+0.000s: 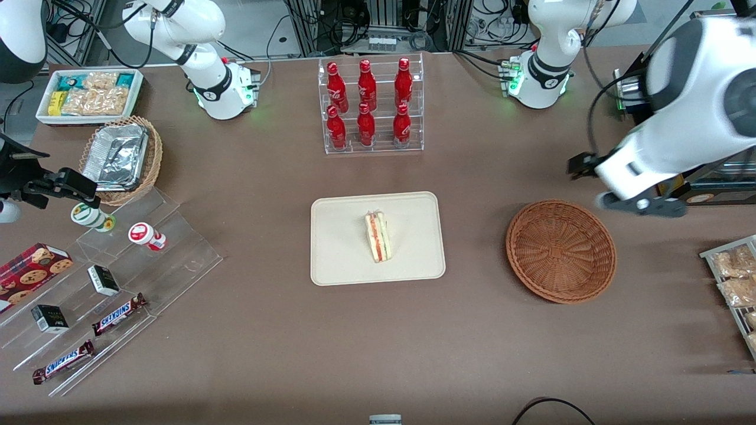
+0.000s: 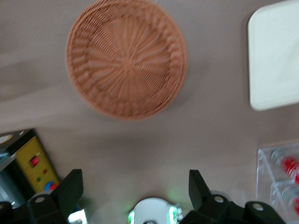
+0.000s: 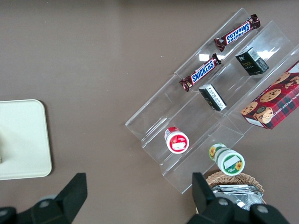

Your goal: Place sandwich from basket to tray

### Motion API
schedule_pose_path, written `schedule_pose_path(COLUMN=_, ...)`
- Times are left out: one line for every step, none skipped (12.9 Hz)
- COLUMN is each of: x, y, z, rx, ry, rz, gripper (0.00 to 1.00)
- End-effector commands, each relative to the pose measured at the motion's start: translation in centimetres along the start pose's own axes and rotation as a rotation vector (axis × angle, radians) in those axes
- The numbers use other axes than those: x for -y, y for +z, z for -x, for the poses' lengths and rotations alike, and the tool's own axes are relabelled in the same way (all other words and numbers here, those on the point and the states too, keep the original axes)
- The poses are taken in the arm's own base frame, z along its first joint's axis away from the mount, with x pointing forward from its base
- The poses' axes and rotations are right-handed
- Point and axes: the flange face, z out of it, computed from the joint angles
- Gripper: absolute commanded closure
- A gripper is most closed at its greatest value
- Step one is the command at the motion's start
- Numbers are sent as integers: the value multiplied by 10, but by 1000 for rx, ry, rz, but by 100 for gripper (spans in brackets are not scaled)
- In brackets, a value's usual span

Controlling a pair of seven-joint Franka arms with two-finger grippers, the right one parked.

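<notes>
The sandwich (image 1: 377, 236), a white bread wedge with red and green filling, lies in the middle of the beige tray (image 1: 336, 260). The reddish-brown wicker basket (image 1: 560, 250) stands empty beside the tray, toward the working arm's end of the table. My left gripper (image 1: 582, 165) hangs above the table, farther from the front camera than the basket and apart from it. In the left wrist view the gripper (image 2: 134, 186) is open and empty, with the empty basket (image 2: 126, 58) and a corner of the tray (image 2: 275, 60) below it.
A clear rack of red bottles (image 1: 371, 106) stands farther from the front camera than the tray. A white snack bin (image 1: 88, 94), a tan basket with foil trays (image 1: 121, 156) and clear steps with snacks (image 1: 106, 283) lie toward the parked arm's end. Snack packets (image 1: 735, 283) lie at the working arm's end.
</notes>
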Motion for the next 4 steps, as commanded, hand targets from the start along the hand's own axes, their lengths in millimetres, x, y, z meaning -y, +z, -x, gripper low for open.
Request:
schedule_pose_path(x=17, y=-22, z=26, rx=12, ry=13, rz=20, gripper=0)
schedule_pose_path(x=18, y=-29, z=33, rx=3, ry=8, rz=19, gripper=0)
schedule_pose_path(x=18, y=-32, z=39, rx=6, ry=8, rz=18, gripper=0)
schedule_pose_path(x=19, y=-34, z=41, rx=3, ry=3, rz=19, gripper=0)
